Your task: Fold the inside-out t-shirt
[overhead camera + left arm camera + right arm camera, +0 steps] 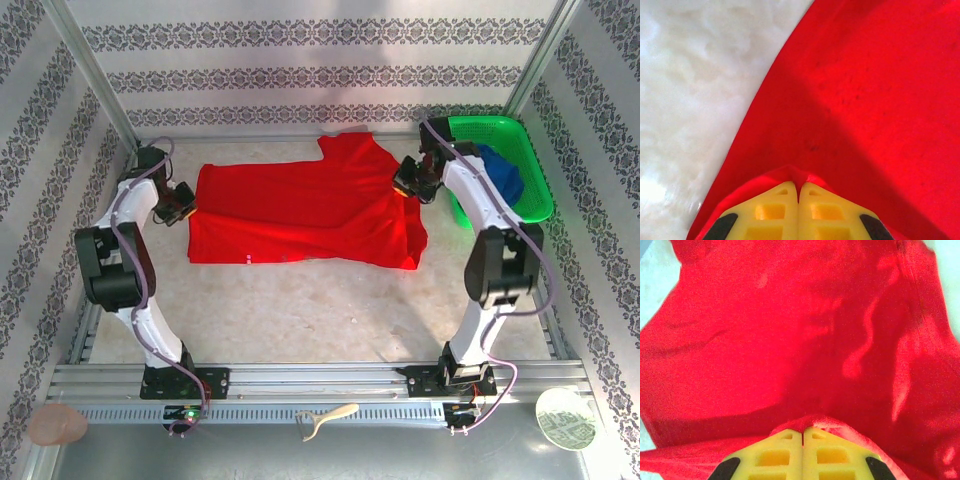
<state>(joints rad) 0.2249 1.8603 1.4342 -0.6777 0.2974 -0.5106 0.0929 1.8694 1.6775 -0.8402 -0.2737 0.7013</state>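
left and right wrist: left tool (798, 187) clamped on t-shirt (865, 100); right tool (803, 432) likewise; pinched edges hidden between fingers (775, 205)

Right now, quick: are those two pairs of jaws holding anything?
Left gripper: jaws shut on the red t-shirt.
Right gripper: jaws shut on the red t-shirt too.

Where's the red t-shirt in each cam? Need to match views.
Top external: t-shirt spread across the far middle of the table, between left claw and right claw.
Left wrist: centre and right, edge pinched in the shut left claw.
Right wrist: across the frame, fold pinched in the shut right claw.
Shared landmark: pale table beside the shirt's edge.
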